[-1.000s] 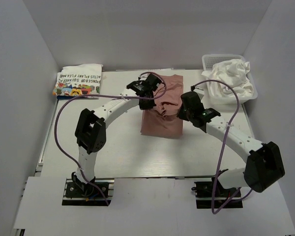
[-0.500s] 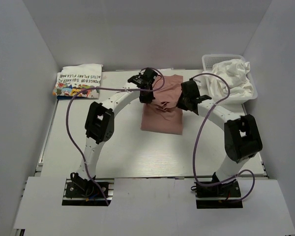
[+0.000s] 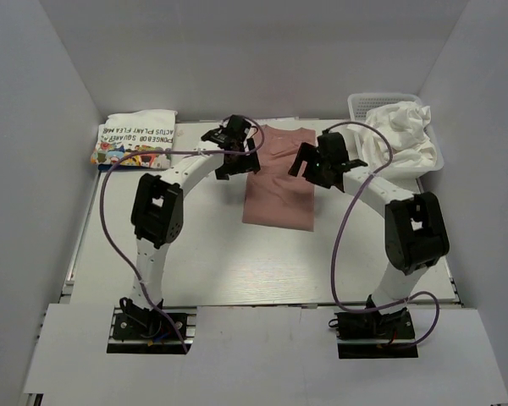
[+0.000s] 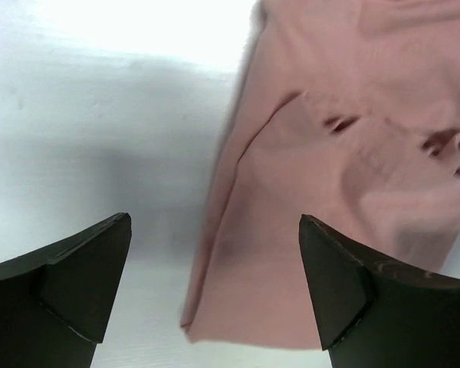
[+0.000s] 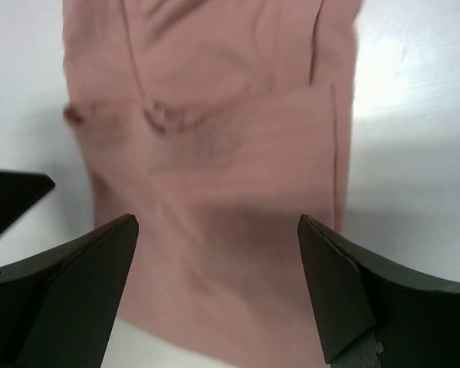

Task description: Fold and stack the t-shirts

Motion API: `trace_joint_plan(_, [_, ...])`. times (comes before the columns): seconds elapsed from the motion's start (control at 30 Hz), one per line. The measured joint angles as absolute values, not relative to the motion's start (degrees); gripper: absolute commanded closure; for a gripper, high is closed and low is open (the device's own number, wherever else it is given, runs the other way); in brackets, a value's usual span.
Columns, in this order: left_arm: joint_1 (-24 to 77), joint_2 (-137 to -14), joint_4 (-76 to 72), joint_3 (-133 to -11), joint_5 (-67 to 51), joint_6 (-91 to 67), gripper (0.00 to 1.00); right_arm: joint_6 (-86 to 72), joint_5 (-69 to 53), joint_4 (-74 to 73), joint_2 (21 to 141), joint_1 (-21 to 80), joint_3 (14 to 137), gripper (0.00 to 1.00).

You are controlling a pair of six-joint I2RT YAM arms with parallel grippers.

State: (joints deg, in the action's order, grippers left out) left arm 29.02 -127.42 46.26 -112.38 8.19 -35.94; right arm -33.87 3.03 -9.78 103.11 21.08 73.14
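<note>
Overhead, plain white walls (image 3: pixel 68 68) close in a pale table (image 3: pixel 203 254) on three sides, and a separate white board (image 3: pixel 262 355) carries the two arm bases along the bottom of the frame. The dusty pink t-shirt (image 3: pixel 279 190) lies flat on the table at upper centre, folded into a long narrow rectangle running top to bottom, with a few soft creases across its upper half. In the upper right corner the white mesh basket (image 3: pixel 360 103) holds a crumpled heap of white t-shirts (image 3: pixel 398 127). In the upper left corner the printed white t-shirt (image 3: pixel 135 139) rests folded, cartoons and black lettering facing up, well apart from the pink one. The left gripper (image 3: pixel 235 156) sits just beside the pink tee's upper left edge; its wrist view shows the jaws spread wide with nothing between them but that edge and bare table underneath. The right gripper (image 3: pixel 320 165) sits at the upper right edge, jaws equally wide, grasping nothing, the cloth filling the gap in its wrist view
</note>
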Motion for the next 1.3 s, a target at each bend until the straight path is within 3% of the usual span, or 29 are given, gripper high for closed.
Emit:
trace_joint_plan(0.17, [29.0,-113.6,43.2,-94.3,8.1,-36.3,0.00,-33.6,-4.2,-6.7,97.6,23.1,64.9,0.10])
trace_joint_plan(0.37, [29.9,-102.1,41.6,-79.4,7.5,-38.0,0.00,-32.4,-9.3,-2.7,103.1,26.1,67.3,0.10])
trace_joint_plan(0.67, [30.2,-96.2,44.0,-69.0,6.7,-40.7,0.00,-32.3,-9.1,-4.2,129.0,25.9,97.2,0.10])
trace_joint_plan(0.83, [30.2,-94.7,42.8,-69.1,6.2,-40.9,0.00,-30.2,-4.4,-6.0,129.3,25.9,104.8,0.10])
trace_joint_plan(0.97, [30.1,-97.6,42.0,-72.1,5.3,-39.6,0.00,-29.5,-0.8,-5.9,119.9,25.7,95.4,0.10])
trace_joint_plan(1.2, [29.5,-111.0,39.1,-85.4,4.5,-36.3,0.00,-31.5,-0.2,-4.2,95.4,24.0,66.9,0.10])
trace_joint_plan(1.3, [28.9,-114.9,38.5,-87.5,4.0,-35.6,0.11,-32.4,-1.3,-4.2,91.6,23.5,60.0,0.10])
